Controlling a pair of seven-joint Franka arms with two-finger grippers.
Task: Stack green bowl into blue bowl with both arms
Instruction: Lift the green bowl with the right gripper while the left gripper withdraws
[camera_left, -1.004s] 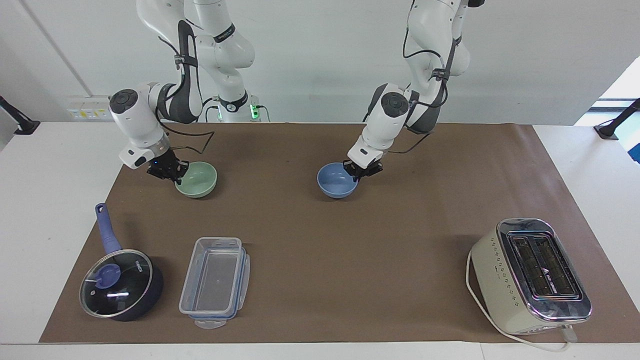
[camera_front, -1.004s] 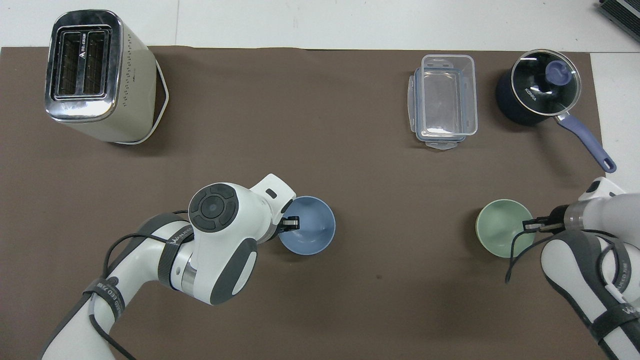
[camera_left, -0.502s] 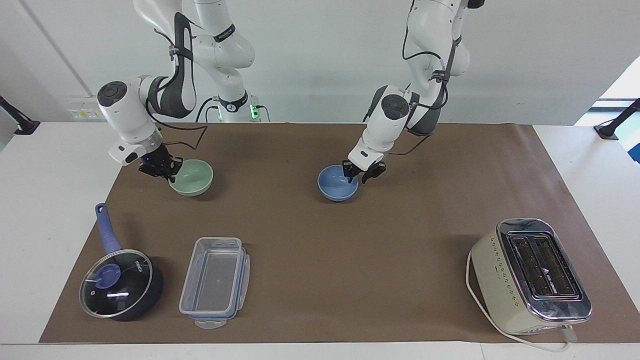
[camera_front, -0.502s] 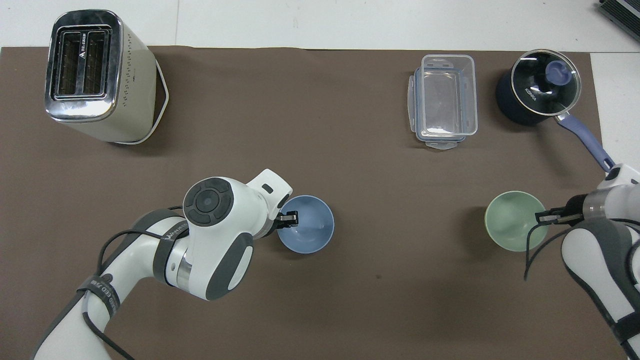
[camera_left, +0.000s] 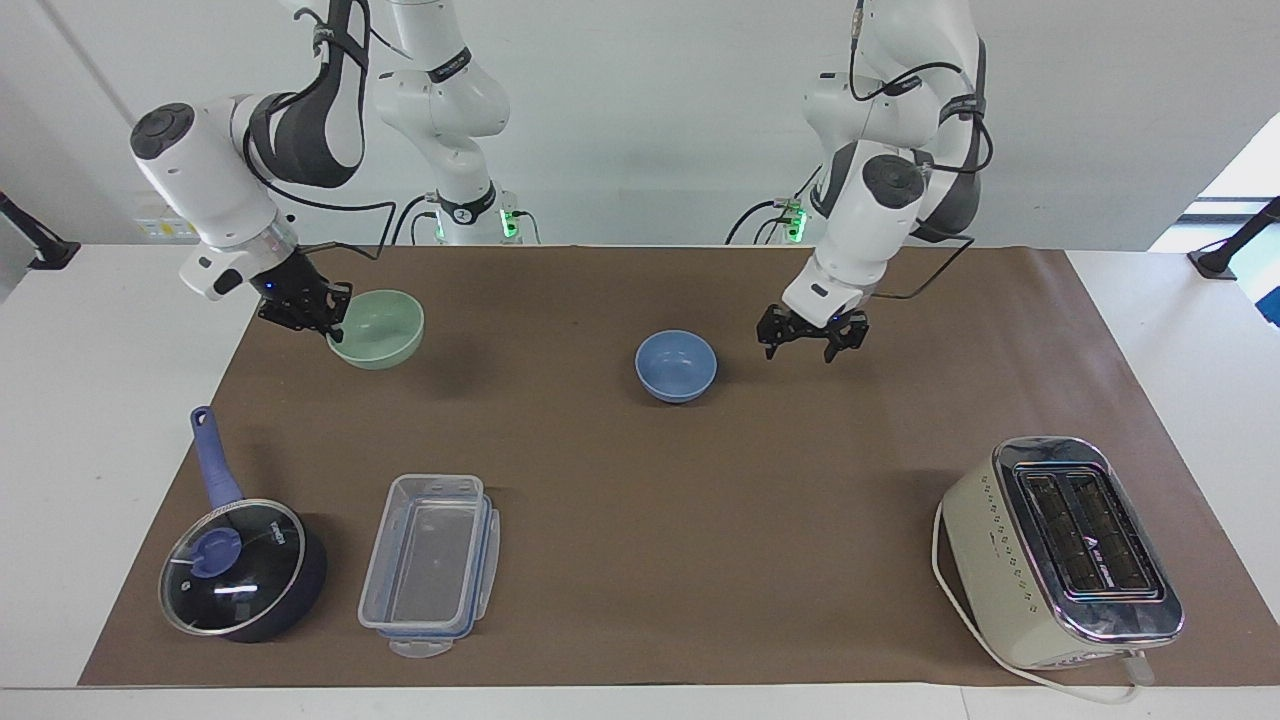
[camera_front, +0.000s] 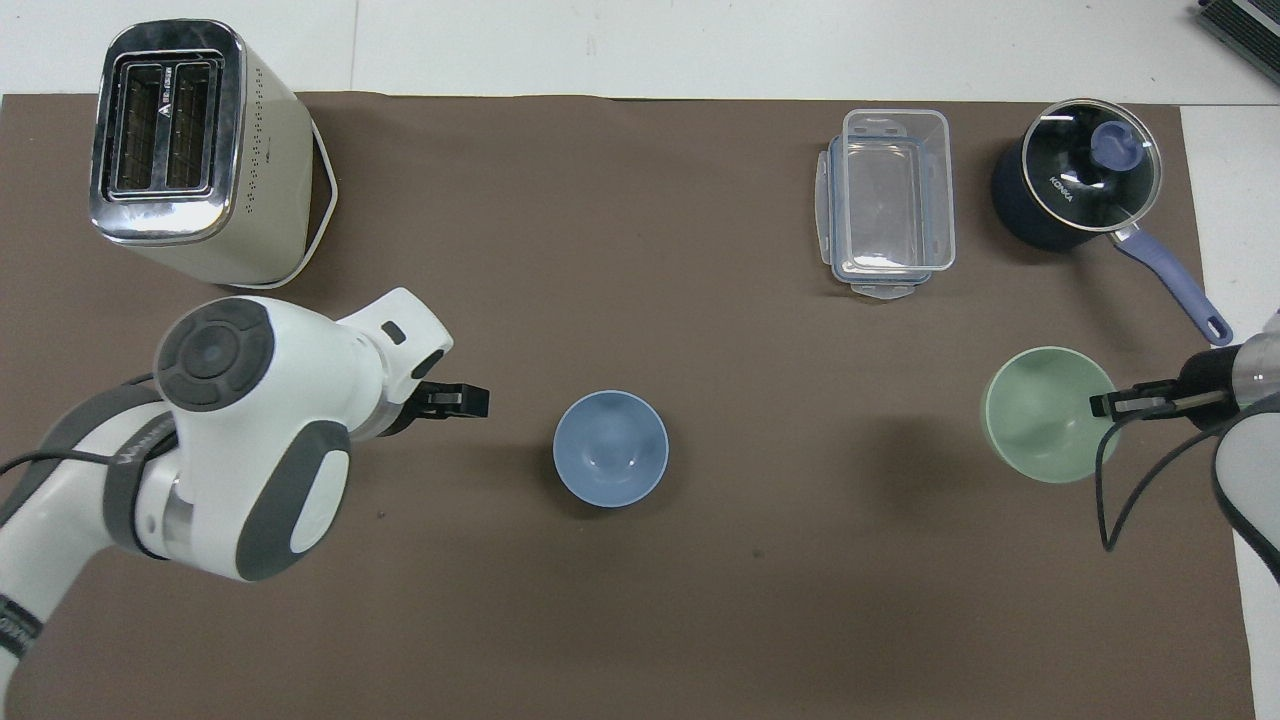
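The left gripper (camera_left: 812, 345) has let go of the blue bowl (camera_left: 676, 365) and drawn off toward its own end of the table, fingers spread wide and empty above the brown mat (camera_left: 640, 480). That bowl sits mid-mat. The right gripper (camera_left: 318, 318), pinched tight on the green bowl's (camera_left: 376, 328) rim, has carried it higher; its shadow falls below. Overhead, the right arm is cropped at the frame edge

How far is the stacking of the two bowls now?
Done: the blue bowl sits on the mat by itself, and the open left hand hangs beside it, off the bowl. In hand: the right hand holds the green bowl by its rim, lifted above the mat. Left: carry it over and set it inside the blue bowl.
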